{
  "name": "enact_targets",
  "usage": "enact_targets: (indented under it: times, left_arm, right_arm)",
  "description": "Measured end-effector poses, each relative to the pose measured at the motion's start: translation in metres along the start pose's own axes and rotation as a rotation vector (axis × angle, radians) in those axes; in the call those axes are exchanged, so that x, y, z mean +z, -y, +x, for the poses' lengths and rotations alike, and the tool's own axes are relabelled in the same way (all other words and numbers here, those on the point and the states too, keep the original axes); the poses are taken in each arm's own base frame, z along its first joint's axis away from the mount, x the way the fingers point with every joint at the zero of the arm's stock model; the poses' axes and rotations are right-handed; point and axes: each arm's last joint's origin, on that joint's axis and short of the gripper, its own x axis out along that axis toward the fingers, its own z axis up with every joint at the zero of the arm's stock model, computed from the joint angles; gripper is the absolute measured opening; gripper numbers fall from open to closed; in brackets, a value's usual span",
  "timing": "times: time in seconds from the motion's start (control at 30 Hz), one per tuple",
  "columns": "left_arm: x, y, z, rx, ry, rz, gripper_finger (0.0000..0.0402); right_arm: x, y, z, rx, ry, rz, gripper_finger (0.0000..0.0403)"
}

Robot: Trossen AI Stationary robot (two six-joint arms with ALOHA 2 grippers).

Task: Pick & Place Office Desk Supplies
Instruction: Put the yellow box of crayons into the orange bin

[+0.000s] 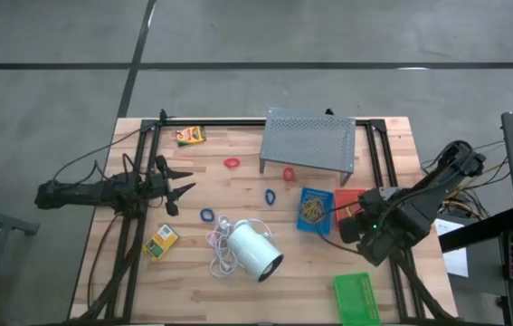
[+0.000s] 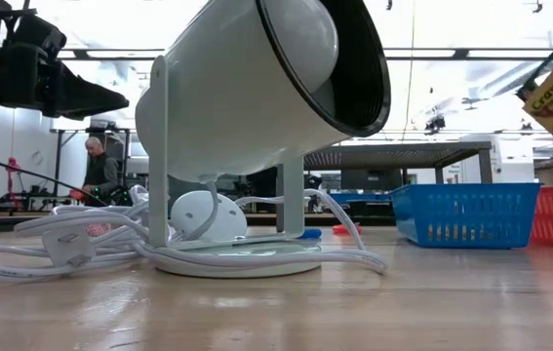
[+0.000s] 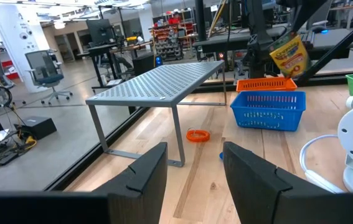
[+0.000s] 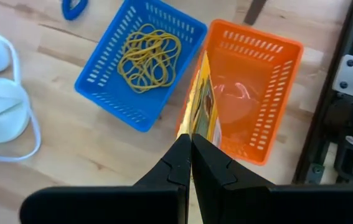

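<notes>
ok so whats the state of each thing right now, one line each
right hand: shut on crayon box
crayon box: held on edge over the red tray
red tray: upright, nothing visible inside
blue tray: upright, holds rubber bands
rubber bands: tangled in the blue tray
left hand: open, holding nothing
green tray: upright
lamp: upright on its base

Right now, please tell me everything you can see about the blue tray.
The blue tray is a small rectangular plastic basket with slotted walls. It sits upright on the wooden table, its long side beside the red tray. Inside lies a loose tangle of tan rubber bands. No gripper touches it.
</notes>
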Motion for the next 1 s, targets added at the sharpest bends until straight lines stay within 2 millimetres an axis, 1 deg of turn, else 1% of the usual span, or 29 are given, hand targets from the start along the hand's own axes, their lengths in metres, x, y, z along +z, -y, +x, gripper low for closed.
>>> enact_targets:
  times: [0.33,0.57,0.77,1.0]
  left_arm:
    - [0.000,0.000,0.000,0.000,0.000,0.000,0.0159]
    - [0.000,0.000,0.000,0.000,0.000,0.000,0.0159]
    - [0.000,0.000,0.000,0.000,0.000,0.000,0.0159]
    - [0.000,0.000,0.000,0.000,0.000,0.000,0.0159]
  right_arm:
    - [0.012,0.034,0.014,-0.005,0.008,0.060,0.0008]
    - [0.023,0.054,0.027,-0.021,0.020,0.110,0.0008]
    - [0.028,0.065,0.035,-0.039,0.019,0.119,0.0008]
    - [0.026,0.064,0.039,-0.060,0.013,0.115,0.0008]
